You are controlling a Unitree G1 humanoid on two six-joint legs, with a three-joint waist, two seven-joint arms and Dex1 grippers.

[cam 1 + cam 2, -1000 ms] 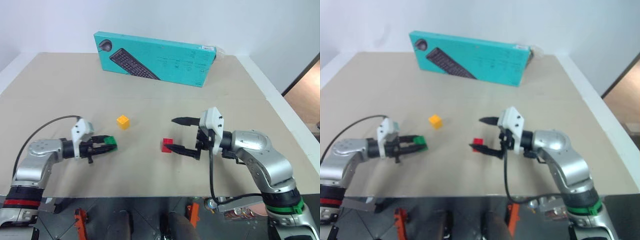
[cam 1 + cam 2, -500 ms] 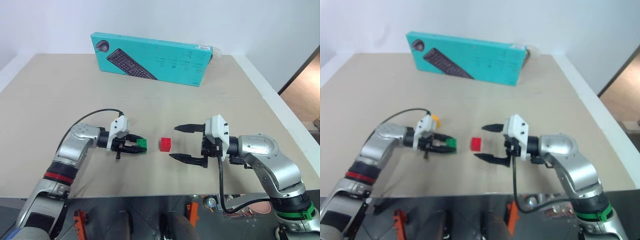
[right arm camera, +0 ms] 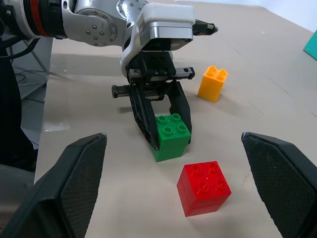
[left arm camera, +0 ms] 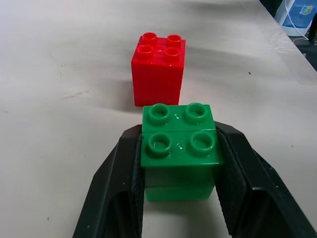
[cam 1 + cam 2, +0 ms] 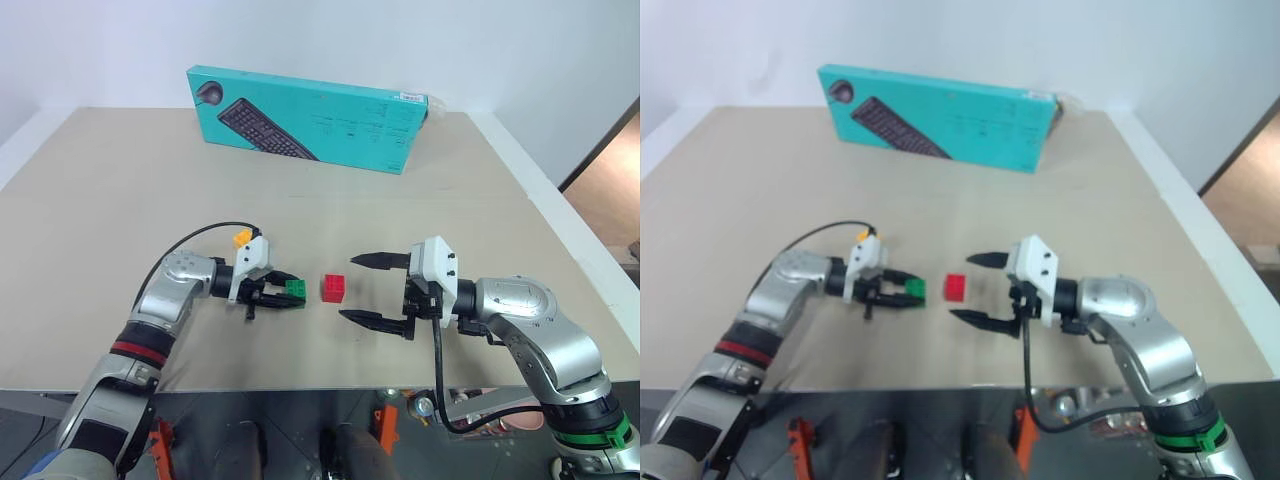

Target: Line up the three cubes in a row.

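I had the L hand [image 5: 287,296] pinching the green cube [image 4: 179,148] between both fingers, low over the table [image 5: 120,190], just beside the red cube [image 5: 333,288] on its left side; whether green was touching the table yet I couldn't tell from the shots. Red sat free on the table between the two hands; in the L wrist view a narrow gap showed between green and red, faces roughly parallel. The yellow cube [image 3: 212,83] stood apart, behind the L hand, near but off the line of the other two. The R hand [image 5: 374,291] hung spread wide, nothing in it, fingers either side of the space just right of red, not touching it.

Step in hand, as I judged it: placing green next to red as 2nd in the row; task about a third done, w/ yellow left. Next move called for lowering green flat, keeping it squared to red w/o nudging red away, then spreading the L fingers and backing off clean; after that, fetch yellow and set it on the same line.

Containers: none in play; the keyboard box [image 5: 310,117] stood shut at the back of the table, contents not visible, not part of the job.
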